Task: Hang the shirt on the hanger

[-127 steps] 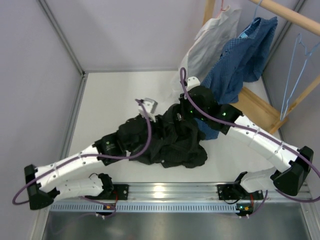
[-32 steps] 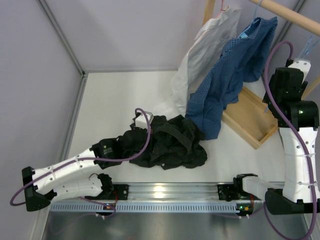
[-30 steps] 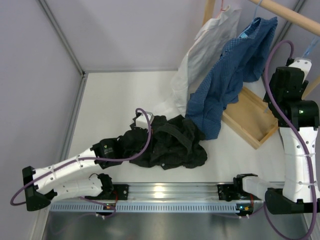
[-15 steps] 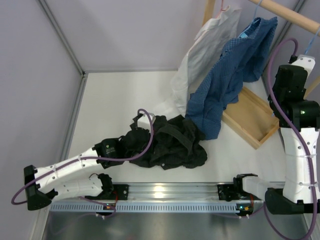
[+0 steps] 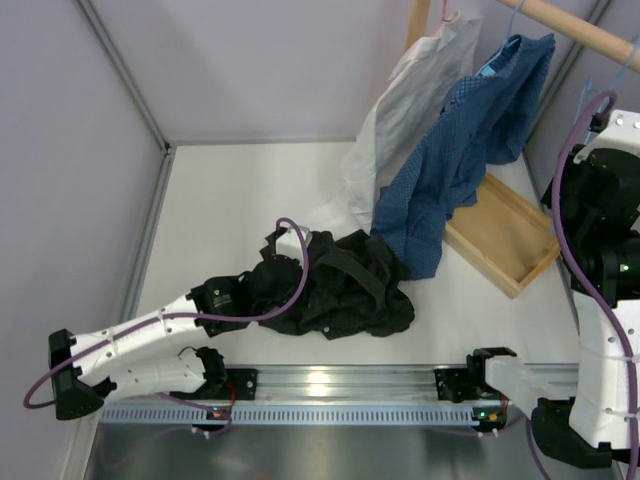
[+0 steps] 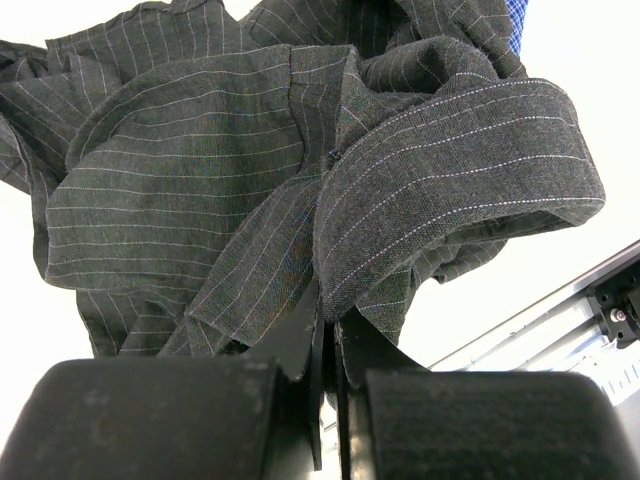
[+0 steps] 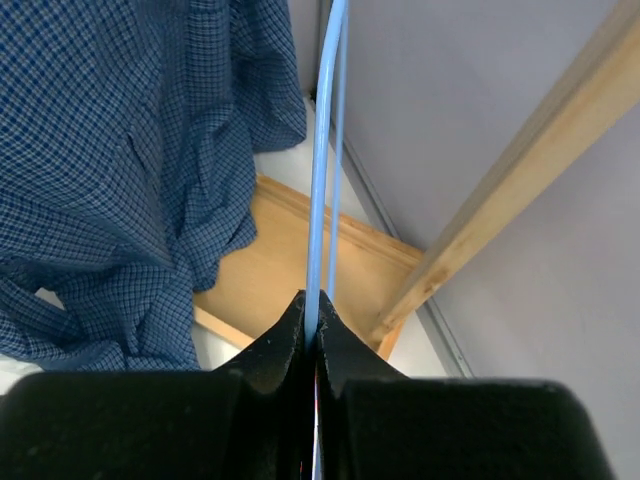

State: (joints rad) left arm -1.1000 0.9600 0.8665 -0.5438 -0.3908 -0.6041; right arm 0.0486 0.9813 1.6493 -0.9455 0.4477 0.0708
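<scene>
The black pinstriped shirt [image 5: 335,290] lies crumpled on the white table in front of the arms. My left gripper [image 6: 328,315] is shut on a fold of the shirt [image 6: 200,170] at the heap's left side. My left wrist [image 5: 225,295] is held up over the heap's left side. The light-blue wire hanger [image 7: 322,150] hangs at the far right, two thin wires running up out of the right wrist view. My right gripper [image 7: 312,310] is shut on the nearer wire. My right arm [image 5: 605,200] stands raised at the right edge, and its fingers do not show from above.
A blue checked shirt [image 5: 470,130] and a white shirt [image 5: 410,100] hang from the wooden rail [image 5: 580,30] at the back right. Below them sits the rack's wooden base tray [image 5: 500,235]. A slanted wooden beam [image 7: 530,170] runs close to the hanger. Walls close the left, back and right sides.
My right gripper has closed on the hanger wire, and the right arm has risen and shifted right. The left arm has moved lower.
</scene>
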